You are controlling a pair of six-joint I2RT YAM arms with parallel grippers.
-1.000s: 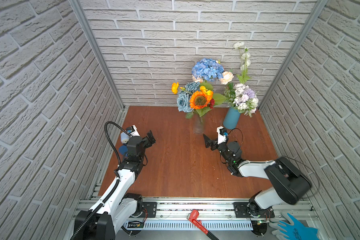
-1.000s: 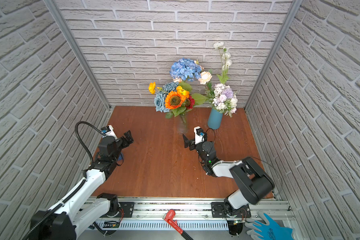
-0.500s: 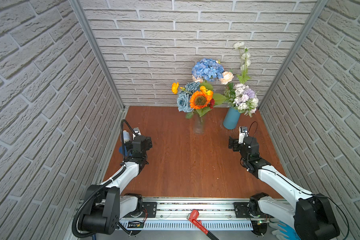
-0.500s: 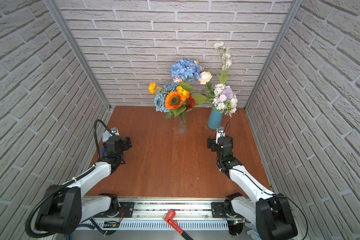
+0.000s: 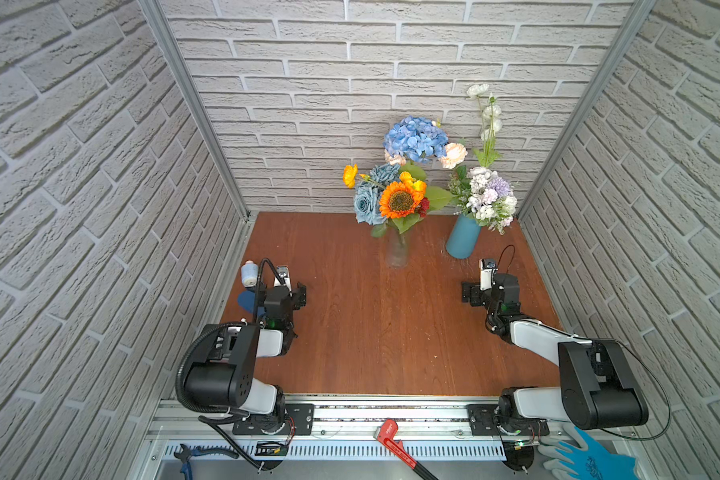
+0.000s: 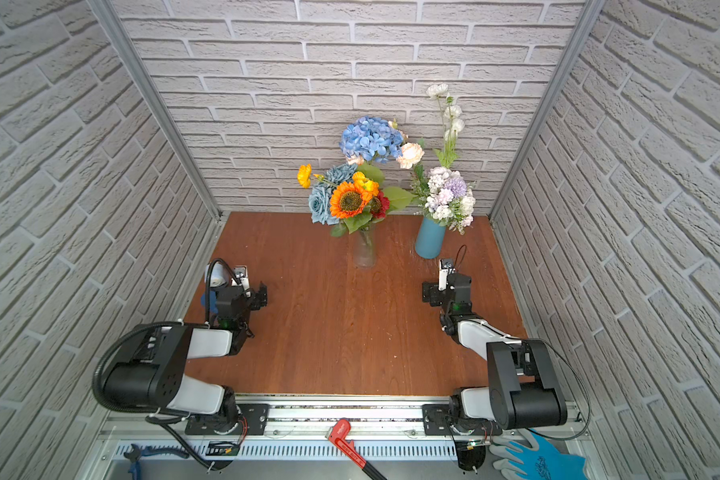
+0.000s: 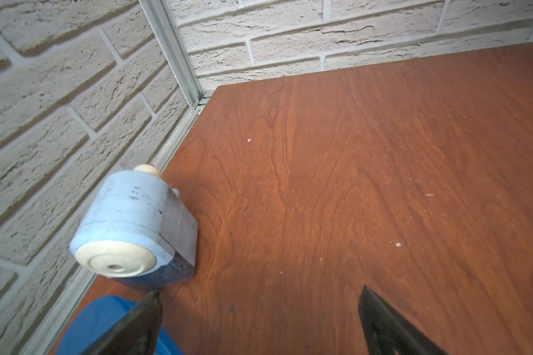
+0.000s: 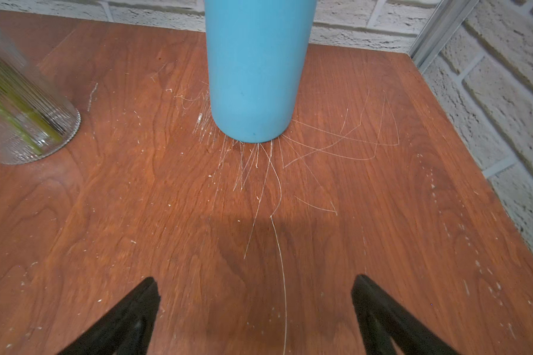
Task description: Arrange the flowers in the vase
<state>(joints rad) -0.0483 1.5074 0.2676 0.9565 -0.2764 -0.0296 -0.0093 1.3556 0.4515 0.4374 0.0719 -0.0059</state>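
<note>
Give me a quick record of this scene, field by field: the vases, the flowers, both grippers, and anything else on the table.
Glass vase: upright at the back, holds sunflower, blue roses, hydrangea
Blue vase: upright beside it, holds lilac-white clusters, white buds
Left gripper: open, empty
Right gripper: open, empty
Table: no loose flowers visible
By left wall: pale blue object

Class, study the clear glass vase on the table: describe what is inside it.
Inside the glass vase, green stems run down, visible through its ribbed wall. The sunflower and leaves cover its mouth, so the stem count is hidden.
</note>
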